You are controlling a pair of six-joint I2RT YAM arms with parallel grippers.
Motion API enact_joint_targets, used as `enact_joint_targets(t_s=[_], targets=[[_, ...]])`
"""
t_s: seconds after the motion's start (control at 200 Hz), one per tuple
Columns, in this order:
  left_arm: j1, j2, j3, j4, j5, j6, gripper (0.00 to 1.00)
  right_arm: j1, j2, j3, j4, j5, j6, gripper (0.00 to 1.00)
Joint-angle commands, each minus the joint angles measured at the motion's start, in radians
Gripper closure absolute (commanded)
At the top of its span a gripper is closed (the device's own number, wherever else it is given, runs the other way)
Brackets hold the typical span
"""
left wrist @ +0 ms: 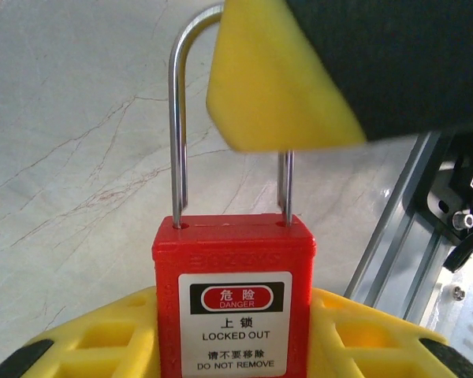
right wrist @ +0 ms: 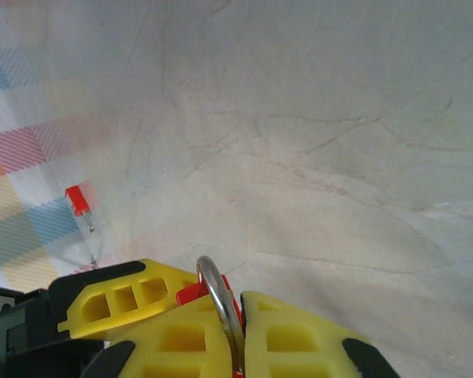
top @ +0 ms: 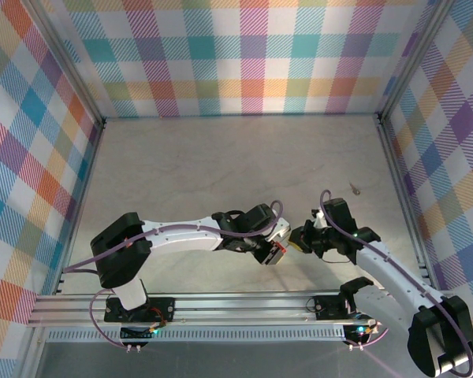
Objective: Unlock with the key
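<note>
Red safety padlock (left wrist: 232,299): held in the air by the desk's (top: 221,157) near edge, right of middle. The left claw (top: 274,250) is grasping its body and the right claw (right wrist: 229,331) is clenching its steel shackle (left wrist: 176,118), the long axis running claw to claw. Red-headed key (right wrist: 79,203): lying loose near the desk's plaid-walled edge, well apart, ahead-right of the right claw. One claw is probably needing to release to fetch it.

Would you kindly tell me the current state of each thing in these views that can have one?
padlock: open, body gripped from both sides.
shackle: raised, notches of both legs showing above the body.
key: loose, away from the padlock, unheld.
left end effector: shut on padlock.
right end effector: shut on shackle.
</note>
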Motion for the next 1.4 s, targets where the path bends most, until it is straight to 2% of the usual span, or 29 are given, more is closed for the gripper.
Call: enact_joint_targets(t_s=[0.0, 0.09, 0.22, 0.435, 0.48, 0.565, 0.655, 0.835, 0.995, 1.08, 1.125, 1.195, 1.295, 1.395], targets=[[-0.005, -0.034, -0.032, -0.011, -0.053, 0.007, 0.96, -0.032, -0.012, 0.051, -0.061, 0.081, 0.021, 0.95], [-0.01, -0.038, -0.062, -0.012, -0.094, 0.0, 0.97, -0.068, -0.032, 0.056, -0.073, 0.108, 0.049, 1.0], [-0.012, -0.05, -0.099, -0.011, -0.131, -0.005, 0.98, -0.09, -0.039, 0.057, -0.051, 0.111, 0.074, 1.0], [-0.013, -0.042, -0.081, -0.011, -0.157, 0.004, 0.98, -0.09, 0.015, 0.061, -0.027, 0.033, 0.078, 0.97], [-0.013, -0.037, -0.076, -0.011, -0.154, 0.007, 0.98, -0.09, 0.009, 0.061, -0.019, 0.026, 0.084, 0.89], [-0.013, -0.027, -0.071, -0.027, -0.154, 0.01, 0.99, -0.09, -0.002, 0.08, -0.03, 0.014, 0.079, 0.58], [-0.013, -0.022, -0.073, -0.049, -0.155, 0.014, 0.99, -0.09, -0.023, 0.106, -0.056, 0.024, 0.068, 0.42], [-0.012, -0.038, -0.074, -0.061, -0.167, 0.02, 0.99, -0.091, -0.016, 0.153, -0.13, 0.049, 0.021, 0.33], [0.005, -0.064, -0.07, -0.099, -0.193, 0.018, 0.99, -0.091, -0.036, 0.143, -0.107, 0.034, 0.0, 0.22], [0.017, -0.088, -0.075, -0.102, -0.194, 0.014, 0.99, -0.09, -0.047, 0.138, -0.068, -0.017, 0.003, 0.23], [0.02, -0.1, -0.076, -0.1, -0.193, 0.012, 0.99, -0.09, -0.042, 0.137, -0.053, -0.049, 0.015, 0.28], [0.02, -0.113, -0.069, -0.097, -0.194, 0.012, 1.0, -0.085, -0.018, 0.119, 0.011, -0.113, 0.059, 0.43], [0.023, -0.122, -0.05, -0.087, -0.188, 0.011, 0.99, -0.024, 0.017, 0.103, 0.1, -0.144, 0.126, 0.71], [0.025, -0.119, -0.023, -0.09, -0.186, 0.008, 0.99, 0.069, 0.06, 0.123, 0.118, -0.111, 0.153, 0.81]])
